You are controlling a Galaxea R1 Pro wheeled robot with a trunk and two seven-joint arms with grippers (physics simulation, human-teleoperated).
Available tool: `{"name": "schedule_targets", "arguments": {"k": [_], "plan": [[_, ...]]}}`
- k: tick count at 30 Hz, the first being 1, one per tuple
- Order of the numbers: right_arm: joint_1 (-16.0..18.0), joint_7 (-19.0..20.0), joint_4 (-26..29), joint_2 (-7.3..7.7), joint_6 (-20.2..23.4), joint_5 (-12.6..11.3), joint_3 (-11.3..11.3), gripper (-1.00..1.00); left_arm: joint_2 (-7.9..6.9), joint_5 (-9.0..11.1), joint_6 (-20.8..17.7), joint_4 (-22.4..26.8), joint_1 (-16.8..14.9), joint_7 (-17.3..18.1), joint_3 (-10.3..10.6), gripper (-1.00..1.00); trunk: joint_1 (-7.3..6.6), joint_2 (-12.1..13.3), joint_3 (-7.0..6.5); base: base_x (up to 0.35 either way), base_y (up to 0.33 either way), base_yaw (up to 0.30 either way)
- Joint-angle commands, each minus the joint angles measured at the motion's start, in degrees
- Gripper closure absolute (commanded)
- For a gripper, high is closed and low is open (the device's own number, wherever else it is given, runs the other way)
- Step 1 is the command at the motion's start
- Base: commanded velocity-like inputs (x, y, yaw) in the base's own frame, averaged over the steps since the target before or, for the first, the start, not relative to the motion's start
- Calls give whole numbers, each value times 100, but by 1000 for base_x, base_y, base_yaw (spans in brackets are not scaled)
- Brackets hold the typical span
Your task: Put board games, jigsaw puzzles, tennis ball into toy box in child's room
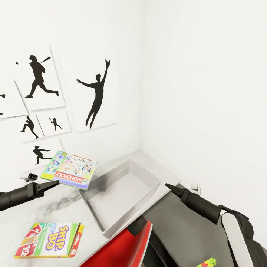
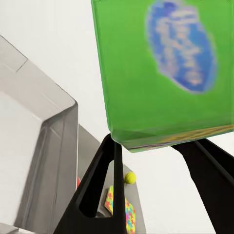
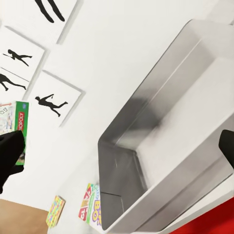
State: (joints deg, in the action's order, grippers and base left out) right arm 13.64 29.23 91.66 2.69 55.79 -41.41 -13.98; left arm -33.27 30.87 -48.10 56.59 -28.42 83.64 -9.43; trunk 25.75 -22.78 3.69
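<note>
Two board games, one toy box

I am seeing the Monopoly box showing a green and white face with a red banner, and a bright green underside with a blurred blue patch in the left wrist view. The Skip-Bo box is showing green, red and yellow print, while the toy box is looking translucent grey on the pale grey table. Black baseball silhouettes are standing out against white walls, the tennis ball is glowing yellow-green, and the jigsaw puzzle is showing a yellow, pink, blue and green mosaic.
</note>
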Motion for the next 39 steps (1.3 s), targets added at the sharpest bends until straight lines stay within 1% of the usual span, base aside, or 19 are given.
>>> {"name": "schedule_targets", "arguments": {"k": [1, 3, 6, 7, 9, 11, 15, 16, 18, 19, 21, 23, 24, 26, 27, 29, 32, 39], "plan": [[7, 41, 1, -2, 28, 28, -9, -100, 30, 10, -60, 1, -6, -25, 37, 100, 4, -13, 13, 0, 0, 0], [7, 47, 1, 1, 28, 28, -9, -100, 122, 13, -61, 30, -6, -152, 127, 100, 4, -13, 13, 0, 0, 0], [7, 61, 1, 11, 34, 23, -15, -100, 330, 15, -66, 72, -12, -432, 306, 100, 4, -13, 13, 0, 0, 0], [7, 65, 1, 13, 34, 22, -15, -100, 369, 15, -67, 75, -16, -483, 333, 100, 4, -13, 13, 0, 0, 0], [7, 81, 1, 19, 36, 20, -20, -100, 543, 16, -68, 84, -30, -769, 441, 100, 4, -13, 13, 0, 0, 0], [7, 82, 1, 21, 36, 21, -23, -100, 631, 16, -68, 86, -35, -958, 499, 100, 4, -13, 13, 0, 0, 0], [7, 83, 1, 30, 37, 22, -30, -100, 906, 7, -70, 91, -57, -1407, 676, 100, 4, -13, 13, 0, 0, 0], [7, 83, 1, 34, 37, 21, -35, -100, 937, 1, -71, 93, -64, -1457, 708, 100, 4, -13, 13, 0, 0, 0], [7, 83, 1, 47, 37, 20, -56, -100, 1043, -22, -75, 95, -137, -1626, 861, 100, 4, -13, 13, 0, 0, 0], [7, 83, 1, 51, 37, 20, -61, -100, 1096, -49, -75, 96, -194, -1691, 970, 100, 4, -13, 13, 0, 0, 0], [7, 86, 1, 54, 37, 19, -66, -100, 1209, -148, -76, 97, -288, -1769, 1194, 100, 4, -13, 13, 0, 0, 0], [7, 89, 1, 56, 37, 19, -68, -100, 1330, -350, -77, 91, -377, -1806, 1386, 100, 4, -13, 13, 0, 0, 0], [7, 88, 1, 56, 37, 19, -69, -100, 1358, -419, -77, 89, -390, -1810, 1415, 100, 4, -13, 13, 0, 0, 0], [7, 86, 1, 56, 37, 19, -70, -100, 1460, -685, -77, 84, -427, -1815, 1484, 100, 4, -13, 13, 0, 0, 0], [7, 85, 1, 56, 35, 19, -70, -100, 1493, -779, -77, 82, -442, -1814, 1503, 100, 4, -13, 13, 0, 0, 0], [7, 83, 1, 56, 2, 19, -70, -100, 1523, -881, -75, 81, -463, -1810, 1525, 100, 4, -13, 13, 0, 0, 0], [1, 77, 1, 57, -32, 25, -68, -100, 1518, -939, -70, 80, -474, -1808, 1537, 100, 4, -13, 13, 0, 0, 0], [-2, 63, 1, 57, -47, 28, -62, -100, 1515, -958, -61, 87, -480, -1799, 1545, 100, 4, -13, 13, 0, 0, 0]]}}
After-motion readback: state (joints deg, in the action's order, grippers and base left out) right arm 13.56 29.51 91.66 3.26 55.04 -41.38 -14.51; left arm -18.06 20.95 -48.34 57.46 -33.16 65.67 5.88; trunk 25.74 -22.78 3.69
